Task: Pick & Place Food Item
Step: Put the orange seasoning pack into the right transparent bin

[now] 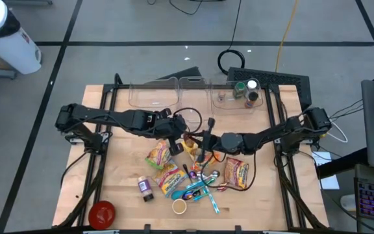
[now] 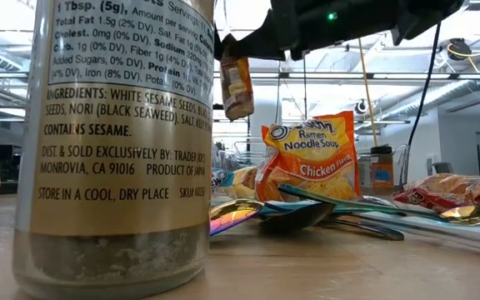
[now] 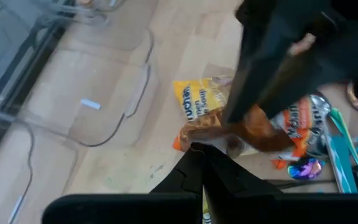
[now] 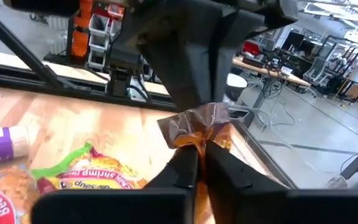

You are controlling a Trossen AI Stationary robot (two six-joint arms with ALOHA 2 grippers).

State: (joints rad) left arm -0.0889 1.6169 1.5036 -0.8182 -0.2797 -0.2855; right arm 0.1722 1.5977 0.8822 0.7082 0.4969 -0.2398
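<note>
A small snack packet (image 1: 189,143) in a clear, brown-orange wrapper hangs above the middle of the table, between my two grippers. My left gripper (image 1: 179,138) reaches in from the table's left and is shut on it. My right gripper (image 1: 202,144) reaches in from the table's right and is shut on it too. In the low view the packet (image 2: 237,87) hangs well above the tabletop. My left gripper pinches the packet's crimped end (image 3: 211,142) between its two fingers, slanting down from the table's left. The packet is lifted clear of the table. My right gripper pinches the packet near the same end between its two fingers, coming about level from the table's right. The wrapper (image 4: 197,121) bunches up just past the fingertips, below the left gripper's fingers (image 4: 194,74).
Below the grippers lie several ramen packets (image 1: 160,156), (image 1: 237,173), coloured spoons (image 1: 203,188), a purple-labelled bottle (image 1: 145,188) and a small cup (image 1: 179,207). A red bowl (image 1: 102,213) sits at the near left. Three clear bins (image 1: 153,93), (image 1: 239,96) stand along the far edge. A seasoning jar (image 2: 119,142) fills the low view's left.
</note>
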